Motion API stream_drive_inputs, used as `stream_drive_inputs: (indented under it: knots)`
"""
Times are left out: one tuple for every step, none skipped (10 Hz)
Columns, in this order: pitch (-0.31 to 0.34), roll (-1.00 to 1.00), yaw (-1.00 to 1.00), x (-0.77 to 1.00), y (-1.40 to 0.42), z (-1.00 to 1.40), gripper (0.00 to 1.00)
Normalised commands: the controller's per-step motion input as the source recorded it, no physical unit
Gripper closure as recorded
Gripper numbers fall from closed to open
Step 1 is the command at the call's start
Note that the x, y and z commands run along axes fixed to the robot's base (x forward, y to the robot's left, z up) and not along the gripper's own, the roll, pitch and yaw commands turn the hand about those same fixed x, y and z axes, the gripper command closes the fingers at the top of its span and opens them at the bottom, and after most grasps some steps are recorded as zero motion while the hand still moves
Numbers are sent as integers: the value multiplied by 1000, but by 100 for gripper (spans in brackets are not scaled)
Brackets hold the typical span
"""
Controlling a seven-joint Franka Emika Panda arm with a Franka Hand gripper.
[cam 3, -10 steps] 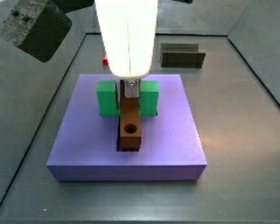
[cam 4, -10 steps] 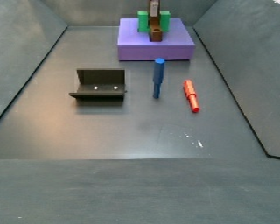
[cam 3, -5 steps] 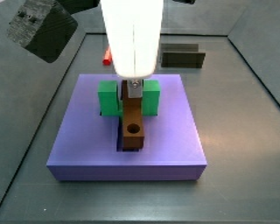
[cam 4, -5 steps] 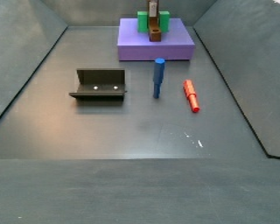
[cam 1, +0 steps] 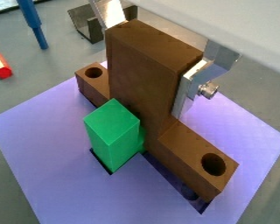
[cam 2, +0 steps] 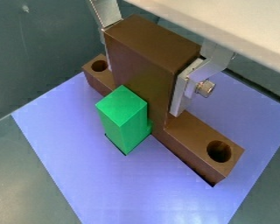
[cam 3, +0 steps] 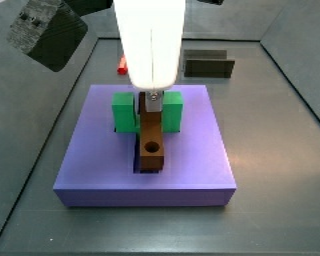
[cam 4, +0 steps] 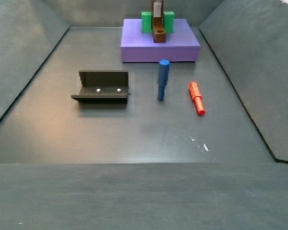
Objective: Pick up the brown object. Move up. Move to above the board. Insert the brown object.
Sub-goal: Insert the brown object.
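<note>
Here the gripper grips the orange-brown brown object, just above the slot in the board.

A lab test cell. Bare grey walled floor holds only coloured bars, a dark open box, a purple board, and the gripper above it.

A blue bar, red bar and dark open box lie on the floor.
</note>
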Motion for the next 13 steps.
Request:
stream_drive_inputs:
  knots:
    - [0, 0, -174, 0, 0, -63, 100]
    - [0, 0, -197, 3, 0, -77, 100]
    - [0, 0, -183, 0, 0, -74, 100]
    - [0, 0, -183, 0, 0, -71, 100]
    - [0, 16, -211, 17, -14, -63, 100]
    - [0, 14, -163, 0, 0, -29, 100]
    - [0, 27, -71, 0, 0, -20, 100]
    - [0, 24, 0, 0, 0, -94, 100]
    - [-26, 99, 0, 0, -51, -277, 100]
    - [-59, 171, 0, 0, -100, -460, 100]
    - [-93, 223, 17, -51, -103, -540, 100]
    - [-87, 249, 29, -69, -111, -509, 100]
    - [-71, 191, 3, -51, -100, -420, 100]
